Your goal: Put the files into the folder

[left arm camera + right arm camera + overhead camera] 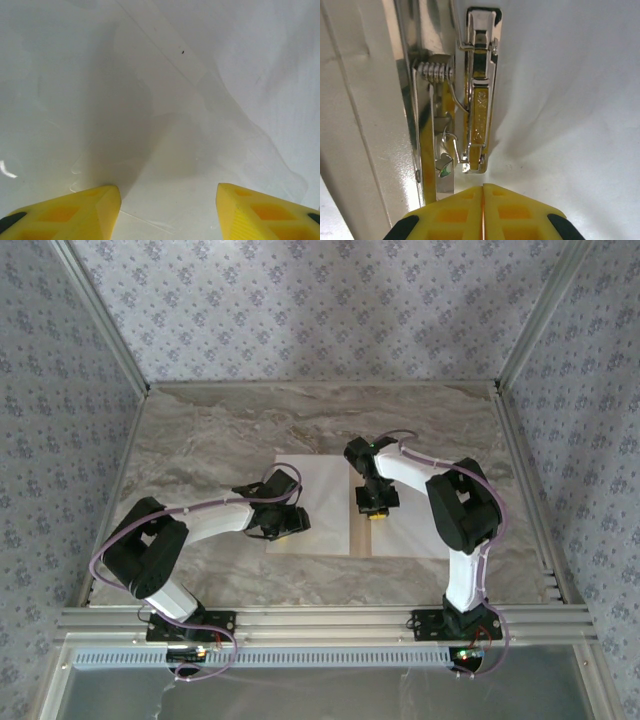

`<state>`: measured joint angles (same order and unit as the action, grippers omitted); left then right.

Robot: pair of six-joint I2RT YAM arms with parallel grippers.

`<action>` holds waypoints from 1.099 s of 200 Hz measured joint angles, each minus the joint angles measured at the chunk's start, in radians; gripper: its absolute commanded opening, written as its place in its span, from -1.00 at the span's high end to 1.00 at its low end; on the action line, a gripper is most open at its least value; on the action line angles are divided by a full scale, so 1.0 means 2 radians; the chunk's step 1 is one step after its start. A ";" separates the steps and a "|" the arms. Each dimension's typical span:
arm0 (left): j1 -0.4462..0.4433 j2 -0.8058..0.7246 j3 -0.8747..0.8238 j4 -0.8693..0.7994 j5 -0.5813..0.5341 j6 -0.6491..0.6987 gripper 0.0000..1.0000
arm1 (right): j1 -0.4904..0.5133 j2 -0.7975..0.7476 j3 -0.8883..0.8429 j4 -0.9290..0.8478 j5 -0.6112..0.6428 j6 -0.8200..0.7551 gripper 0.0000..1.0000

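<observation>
**Folder lies open mid-surface, one end effector on each side of its spine**

You are looking at a grey-brown marbled surface (200,440) boxed in on three sides by walls (300,300) papered in a small lilac floral print. Aluminium frame rails (320,620) run along the near edge, where both arm bases are bolted.

By count you have two arms, two end effectors, one folder (312,549) and one white sheet (320,485) that you can be sure of.

Starting at the left, the left arm (200,520) reaches in low from its base, with a lilac cable (100,560) looping along it. Its wrist covers the sheet's left edge. The left end effector (169,192) is released, its yellow fingers standing apart just above white paper with nothing between them.

The sheet lies flat on the folder's left leaf, and a tan strip of cardboard shows along its near side.

At the spine, a shiny metal spring clip (480,90) runs lengthwise. The right end effector (483,187) points straight at it with its fingers clenched together and nothing gripped.

The right leaf (415,530) looks pale, and you cannot tell whether a second sheet lies on it. The right arm (460,510) arches over that leaf and hides part of it.
</observation>
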<state>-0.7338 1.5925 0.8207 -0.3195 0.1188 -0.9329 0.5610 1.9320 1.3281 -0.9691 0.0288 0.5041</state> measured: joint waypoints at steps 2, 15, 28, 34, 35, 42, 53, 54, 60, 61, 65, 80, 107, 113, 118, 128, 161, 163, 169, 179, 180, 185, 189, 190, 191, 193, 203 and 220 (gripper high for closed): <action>0.000 0.000 0.000 0.000 0.000 0.000 -0.12 | 0.000 0.000 0.000 -0.001 0.000 0.000 0.80; 0.000 0.000 0.000 0.000 0.000 0.000 -0.12 | 0.000 0.000 0.003 -0.004 -0.001 0.000 0.80; 0.000 0.000 0.000 0.001 0.000 0.000 -0.12 | 0.000 0.000 0.007 -0.008 -0.001 0.000 0.80; 0.000 0.000 -0.001 0.001 0.000 0.000 -0.12 | 0.000 0.000 0.010 -0.010 -0.001 0.000 0.80; 0.000 0.000 -0.001 0.001 0.000 0.000 -0.12 | 0.000 0.000 0.010 -0.011 -0.001 0.000 0.80; 0.000 0.000 -0.001 0.001 0.000 0.000 -0.12 | 0.000 0.000 0.013 -0.013 -0.001 0.000 0.80; 0.000 0.000 -0.001 0.001 0.000 0.000 -0.12 | 0.000 0.000 0.017 -0.018 -0.001 0.000 0.80; 0.000 0.000 -0.001 0.001 0.000 0.000 -0.12 | 0.000 0.000 0.018 -0.018 -0.001 0.000 0.80; 0.000 0.000 -0.001 0.001 0.000 0.000 -0.12 | -0.001 0.000 0.019 -0.020 -0.001 0.000 0.80; 0.000 0.000 -0.001 0.002 0.000 0.000 -0.12 | -0.001 0.000 0.020 -0.020 -0.001 0.000 0.80; 0.000 0.000 -0.001 0.001 0.000 0.000 -0.12 | -0.001 0.000 0.022 -0.022 -0.001 0.000 0.80; 0.000 0.000 -0.001 0.002 0.000 0.000 -0.12 | -0.004 0.000 0.026 -0.027 -0.001 0.000 0.81; -0.001 0.000 -0.001 0.002 0.000 0.000 -0.12 | -0.008 0.000 0.034 -0.034 0.000 0.000 0.82; -0.001 0.000 -0.001 0.002 0.000 0.000 -0.12 | -0.010 0.000 0.038 -0.038 0.001 0.000 0.82; -0.001 0.000 -0.001 0.002 0.000 0.000 -0.12 | -0.010 0.000 0.042 -0.040 0.001 0.000 0.82; -0.001 0.000 -0.001 0.002 0.000 0.000 -0.12 | -0.013 -0.002 0.051 -0.045 0.001 0.000 0.82; -0.001 0.000 -0.002 0.003 0.000 -0.002 -0.12 | -0.021 -0.009 0.067 -0.053 0.005 -0.002 0.79; -0.001 -0.001 -0.002 0.003 0.000 -0.002 -0.12 | -0.022 -0.010 0.068 -0.054 0.005 -0.002 0.79; -0.001 -0.001 -0.003 0.005 0.000 -0.002 -0.12 | -0.023 -0.011 0.069 -0.055 0.005 -0.003 0.78; -0.001 -0.003 -0.006 0.008 0.000 -0.006 -0.10 | -0.025 -0.015 0.071 -0.059 0.005 -0.004 0.74; -0.001 -0.003 -0.006 0.009 0.000 -0.006 -0.10 | -0.026 -0.015 0.071 -0.059 0.005 -0.004 0.74; -0.001 -0.005 -0.008 0.010 0.000 -0.007 -0.10 | -0.027 -0.017 0.072 -0.061 0.005 -0.004 0.72; -0.001 -0.006 -0.010 0.013 0.000 -0.008 -0.10 | -0.028 -0.019 0.072 -0.062 0.005 -0.005 0.70; -0.001 -0.006 -0.010 0.014 0.000 -0.009 -0.10 | -0.028 -0.020 0.072 -0.063 0.005 -0.005 0.70; -0.001 -0.006 -0.010 0.014 0.000 -0.009 -0.10 | -0.028 -0.021 0.073 -0.063 0.005 -0.004 0.69; -0.001 -0.007 -0.012 0.015 0.000 -0.010 -0.10 | -0.029 -0.022 0.073 -0.064 0.005 -0.005 0.68; -0.001 -0.009 -0.015 0.020 0.000 -0.014 -0.10 | -0.031 -0.029 0.074 -0.066 0.005 -0.007 0.65; -0.002 -0.011 -0.019 0.027 0.000 -0.021 -0.10 | -0.033 -0.043 0.074 -0.068 0.004 -0.008 0.59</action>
<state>-0.7383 1.5707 0.7830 -0.2649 0.1188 -0.9756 0.4953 1.8454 1.4769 -1.1057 0.0368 0.4885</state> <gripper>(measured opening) 0.550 0.188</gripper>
